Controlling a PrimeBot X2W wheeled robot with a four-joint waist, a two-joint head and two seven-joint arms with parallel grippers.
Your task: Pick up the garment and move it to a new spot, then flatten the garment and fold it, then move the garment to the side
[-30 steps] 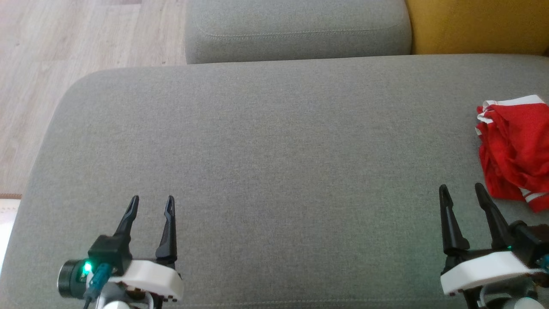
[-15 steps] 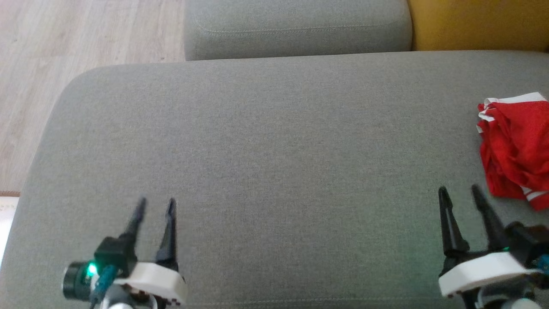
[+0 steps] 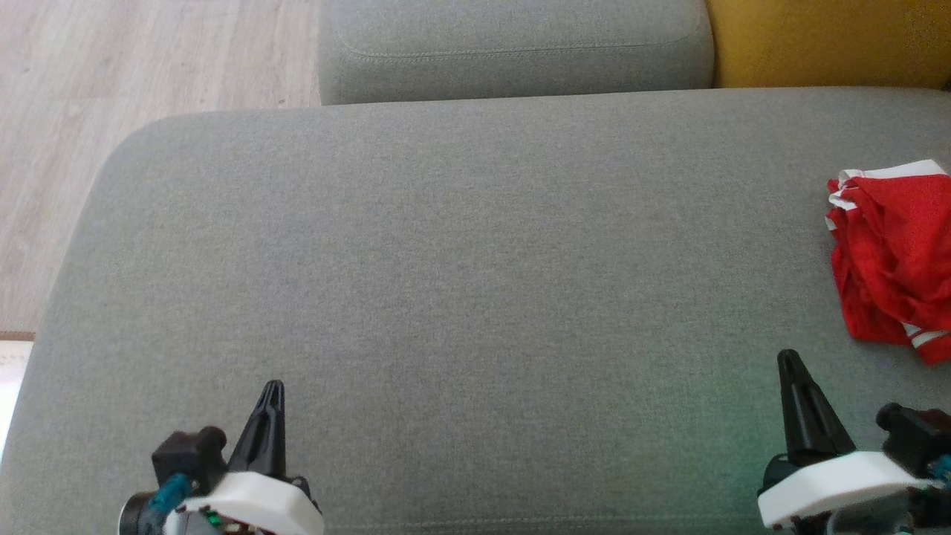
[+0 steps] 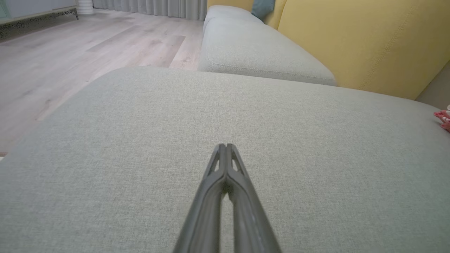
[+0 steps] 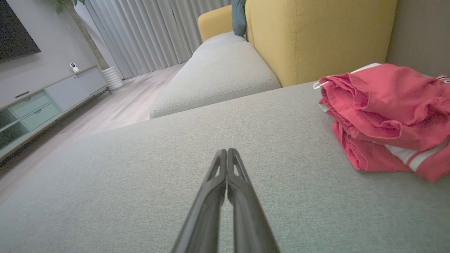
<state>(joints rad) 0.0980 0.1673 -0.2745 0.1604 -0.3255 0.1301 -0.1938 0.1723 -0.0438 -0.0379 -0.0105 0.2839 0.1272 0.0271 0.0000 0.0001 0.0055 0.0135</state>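
Observation:
The garment [image 3: 895, 260] is red with white stripes and lies crumpled at the right edge of the grey sofa cushion [image 3: 461, 282]. It fills the right side of the right wrist view [image 5: 386, 112], and a sliver of it [image 4: 443, 117] shows at the right edge of the left wrist view. My right gripper [image 3: 789, 358] hovers low at the front right, shut and empty, a short way left of and nearer than the garment. At the front left my left gripper [image 3: 273, 386] is shut on nothing. Both wrist views show the fingers pressed together [image 4: 225, 147] [image 5: 226, 151].
A second grey cushion [image 3: 513, 44] lies beyond the first, with the yellow backrest [image 3: 825, 41] at the far right. Wooden floor [image 3: 111, 96] runs along the left. A TV cabinet [image 5: 38, 105] and curtains [image 5: 151, 31] stand across the room.
Both grippers have gone from open to shut with nothing between the fingers, and both have drawn back toward the bottom edge of the head view. The garment has not moved.

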